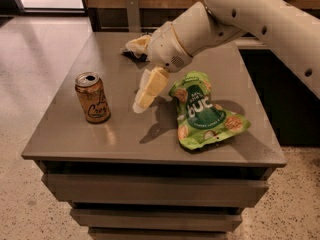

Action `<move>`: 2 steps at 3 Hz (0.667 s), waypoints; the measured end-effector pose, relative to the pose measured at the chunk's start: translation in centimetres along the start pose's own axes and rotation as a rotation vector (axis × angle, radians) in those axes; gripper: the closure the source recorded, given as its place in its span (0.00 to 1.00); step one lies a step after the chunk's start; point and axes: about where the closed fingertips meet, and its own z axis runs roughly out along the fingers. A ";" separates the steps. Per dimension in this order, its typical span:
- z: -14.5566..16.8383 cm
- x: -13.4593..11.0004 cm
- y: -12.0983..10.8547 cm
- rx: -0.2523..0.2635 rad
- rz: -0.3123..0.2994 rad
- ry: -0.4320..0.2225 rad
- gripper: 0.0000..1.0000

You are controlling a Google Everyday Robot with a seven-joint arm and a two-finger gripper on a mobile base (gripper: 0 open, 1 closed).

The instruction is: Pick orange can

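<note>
Orange can [93, 97] upright, left on table [120, 136], cursive label unreadable. Tool [143, 100] hovers between it and green snack bag [205, 111]; grip state: open.

Orange can [92, 97] at left on table [70, 141], snack bag [205, 111] at right, jaws between them

Cream-white arm [260, 14], thick and rounded; small dark holes along upper link. Ringed seam at wrist. Pale yellow blocky tool [146, 93], low over bench [70, 139], near its middle.
</note>
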 end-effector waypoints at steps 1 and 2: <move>2.8 -0.4 -0.8 -0.025 -0.020 -0.065 0.00; 5.5 -0.8 -1.3 -0.056 -0.039 -0.115 0.00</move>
